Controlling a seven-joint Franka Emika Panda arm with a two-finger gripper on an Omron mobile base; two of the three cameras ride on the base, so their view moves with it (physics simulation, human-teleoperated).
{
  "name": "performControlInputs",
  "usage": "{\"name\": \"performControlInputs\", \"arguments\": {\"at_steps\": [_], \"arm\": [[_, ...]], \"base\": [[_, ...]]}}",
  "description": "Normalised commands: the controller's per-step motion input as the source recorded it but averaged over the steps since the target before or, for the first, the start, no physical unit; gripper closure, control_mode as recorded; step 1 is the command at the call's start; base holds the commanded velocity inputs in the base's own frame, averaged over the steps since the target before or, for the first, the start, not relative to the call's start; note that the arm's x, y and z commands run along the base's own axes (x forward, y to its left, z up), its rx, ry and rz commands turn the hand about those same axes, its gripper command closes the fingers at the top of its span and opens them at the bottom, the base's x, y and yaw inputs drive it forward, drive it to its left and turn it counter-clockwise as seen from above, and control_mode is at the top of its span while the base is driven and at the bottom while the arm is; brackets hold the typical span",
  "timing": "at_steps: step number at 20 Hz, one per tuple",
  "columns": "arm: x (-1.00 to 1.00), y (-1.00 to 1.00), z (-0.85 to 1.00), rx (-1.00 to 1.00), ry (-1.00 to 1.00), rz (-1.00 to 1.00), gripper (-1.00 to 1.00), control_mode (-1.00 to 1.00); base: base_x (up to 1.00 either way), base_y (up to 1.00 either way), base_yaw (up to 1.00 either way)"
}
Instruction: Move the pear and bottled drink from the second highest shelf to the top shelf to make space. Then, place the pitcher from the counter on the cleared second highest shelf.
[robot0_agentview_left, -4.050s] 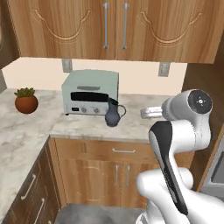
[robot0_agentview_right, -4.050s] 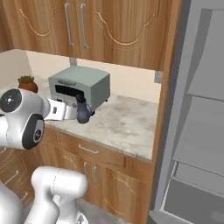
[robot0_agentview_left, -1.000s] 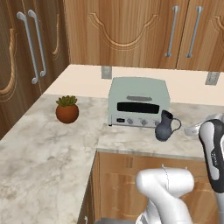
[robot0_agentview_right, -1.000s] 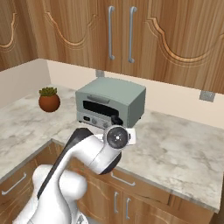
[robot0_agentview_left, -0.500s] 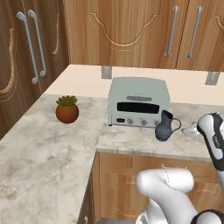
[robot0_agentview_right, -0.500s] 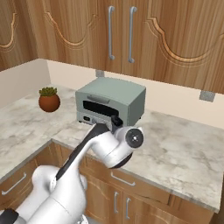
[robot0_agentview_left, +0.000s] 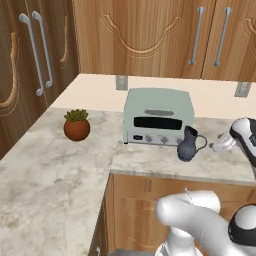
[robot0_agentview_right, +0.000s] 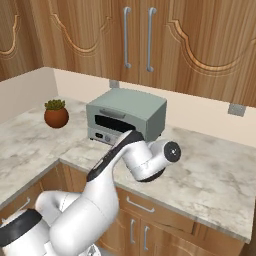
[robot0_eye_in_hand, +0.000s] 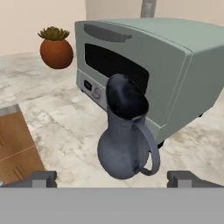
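The pitcher (robot0_agentview_left: 189, 144), a dark slate-gray jug with a looped handle, stands upright on the marbled counter (robot0_agentview_left: 50, 165) just in front of a toaster oven. In the hand view the pitcher (robot0_eye_in_hand: 124, 140) is close and centred, its handle turned to the right. My gripper (robot0_eye_in_hand: 113, 179) is open, a dark fingertip low on either side of the jug, touching nothing. From the left base view the hand (robot0_agentview_left: 218, 146) reaches in from the right, a short way from the handle. My arm covers the pitcher in the right base view. The pear, the bottled drink and the shelves are out of view.
A pale green toaster oven (robot0_agentview_left: 159, 117) (robot0_agentview_right: 127, 117) (robot0_eye_in_hand: 144, 65) stands right behind the jug against the wall. A potted plant (robot0_agentview_left: 76, 125) (robot0_agentview_right: 56, 114) (robot0_eye_in_hand: 56, 47) sits to its left. Wooden wall cabinets (robot0_agentview_right: 135, 35) hang above the counter (robot0_agentview_right: 220, 185).
Since four seconds ago both base views have shifted, so the base has driven. Over the last second the arm has stretched forward and the hand has moved up a little, no nearer the pitcher, which has not moved.
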Motion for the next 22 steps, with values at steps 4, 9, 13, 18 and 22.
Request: {"name": "performControlInputs", "arguments": {"at_steps": [4,9,13,18,22], "arm": [[0.25,-0.05,-0.08,0.0,0.0,0.12,-1.0,-1.0],[0.19,0.0,-0.01,0.0,0.0,0.11,-1.0,-1.0],[0.25,0.0,-0.06,0.0,0.0,0.12,-1.0,-1.0],[0.25,0.0,-0.15,0.0,0.0,0.13,-1.0,-1.0],[0.31,0.0,-0.23,0.0,0.0,0.11,-1.0,-1.0]], "base": [[0.0,0.0,0.0],[0.0,0.0,0.0],[0.0,0.0,0.0],[0.0,0.0,0.0],[0.0,0.0,0.0]]}}
